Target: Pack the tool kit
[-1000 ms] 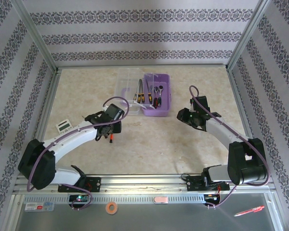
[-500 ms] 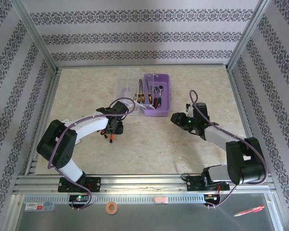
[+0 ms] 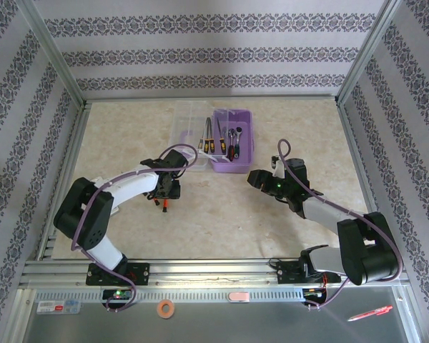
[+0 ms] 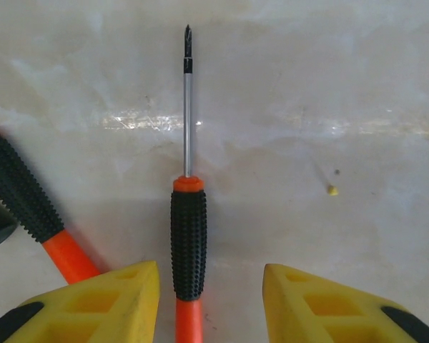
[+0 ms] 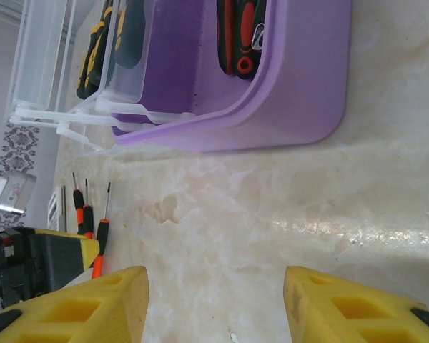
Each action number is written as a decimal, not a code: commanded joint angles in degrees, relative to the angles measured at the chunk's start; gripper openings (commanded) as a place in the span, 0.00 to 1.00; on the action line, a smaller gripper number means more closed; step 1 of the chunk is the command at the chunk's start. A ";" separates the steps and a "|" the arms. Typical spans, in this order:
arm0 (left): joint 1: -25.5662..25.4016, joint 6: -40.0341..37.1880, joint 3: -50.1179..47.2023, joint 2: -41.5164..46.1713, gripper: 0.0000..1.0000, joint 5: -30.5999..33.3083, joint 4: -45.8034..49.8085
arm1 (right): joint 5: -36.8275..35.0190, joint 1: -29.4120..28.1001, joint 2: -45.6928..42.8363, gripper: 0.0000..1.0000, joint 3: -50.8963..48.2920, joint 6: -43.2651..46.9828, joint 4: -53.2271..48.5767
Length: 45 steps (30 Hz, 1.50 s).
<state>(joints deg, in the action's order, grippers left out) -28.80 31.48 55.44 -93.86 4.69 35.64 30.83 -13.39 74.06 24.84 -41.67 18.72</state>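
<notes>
The lilac-purple case [image 3: 234,137] stands at the table's back middle, its clear lid [image 3: 190,128] folded open to the left, with several screwdrivers and a ratchet wrench inside. My left gripper [image 3: 164,194] hovers low over loose screwdrivers [image 3: 164,204] on the table. In the left wrist view a black-and-orange screwdriver [image 4: 189,239] lies between the open fingers of my left gripper [image 4: 211,304], touching neither; another one [image 4: 28,207] lies to its left. My right gripper [image 3: 254,176] is open and empty, just in front of the case [image 5: 286,93], facing the loose screwdrivers [image 5: 99,239].
The metal frame rail [image 3: 214,266] runs along the near edge. On the front shelf lie a red pen [image 3: 370,313], an orange ring [image 3: 166,308] and a pink eraser [image 3: 239,296]. Patterned walls close in the back and sides.
My right gripper has moved left toward the table's middle and its jaws have widened. My left arm has folded its elbow in, with its gripper staying over the loose screwdrivers.
</notes>
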 commanded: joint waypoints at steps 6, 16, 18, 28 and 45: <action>0.93 -1.56 1.07 -3.31 0.36 -0.79 1.12 | -1.91 -0.34 -0.69 0.51 0.44 1.51 0.44; 1.02 -1.52 -0.10 -4.65 0.31 -3.11 -1.79 | -1.37 -0.01 -0.47 0.50 1.14 1.02 0.01; 1.02 -1.34 -0.45 -4.91 0.32 -3.60 -2.33 | -1.41 0.13 -1.05 0.50 1.30 1.04 -0.58; 1.02 -1.60 -2.34 -6.34 0.28 -4.58 -3.73 | -1.56 0.74 -3.11 0.50 1.30 1.24 -1.82; 0.93 -3.98 6.46 14.13 0.18 -0.30 10.59 | -0.51 1.05 -3.98 0.48 1.80 1.07 -2.74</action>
<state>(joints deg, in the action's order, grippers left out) -28.38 29.74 57.98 -81.12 2.37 40.80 29.65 -12.86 70.85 25.23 -41.67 15.64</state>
